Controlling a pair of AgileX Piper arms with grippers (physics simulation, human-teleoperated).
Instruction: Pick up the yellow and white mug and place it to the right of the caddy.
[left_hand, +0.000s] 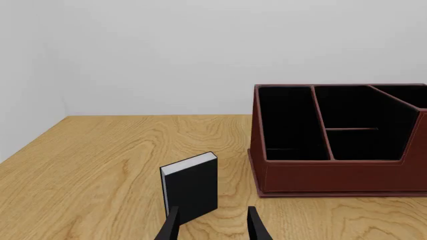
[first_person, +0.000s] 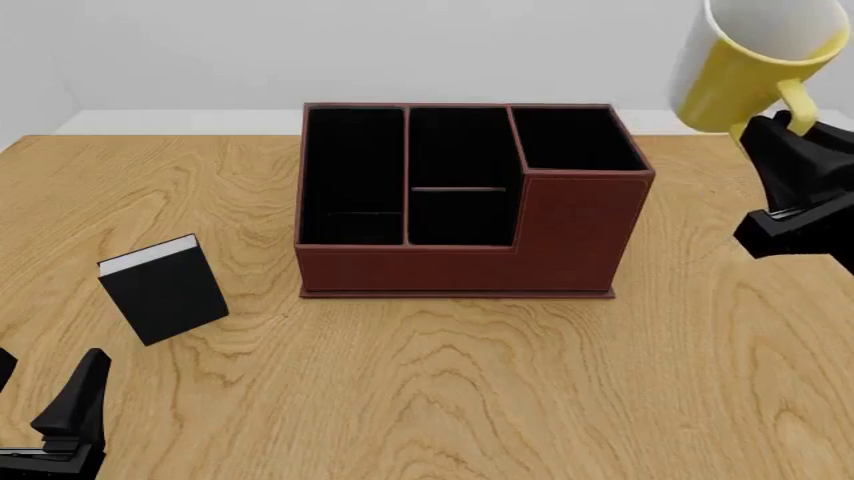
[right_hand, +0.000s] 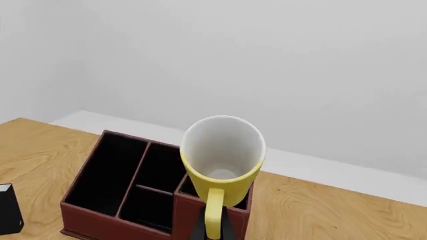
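Observation:
The yellow and white mug (first_person: 747, 65) hangs tilted in the air, high above the table to the right of the caddy (first_person: 574, 230). My right gripper (first_person: 785, 124) is shut on its yellow handle. In the right wrist view the mug (right_hand: 223, 165) shows its white inside, with its handle (right_hand: 213, 215) between the dark fingers and the caddy (right_hand: 100, 222) below and beyond. The reddish-brown caddy stands mid-table, its taller section at the right. My left gripper (first_person: 40, 395) is open and low at the near left, with nothing between its fingers (left_hand: 172, 225).
A small black book (first_person: 163, 290) with white pages stands upright left of the caddy, just ahead of the left gripper; the left wrist view shows the book (left_hand: 191, 187) beside the caddy (left_hand: 333, 175). A white wall closes the table's far edge.

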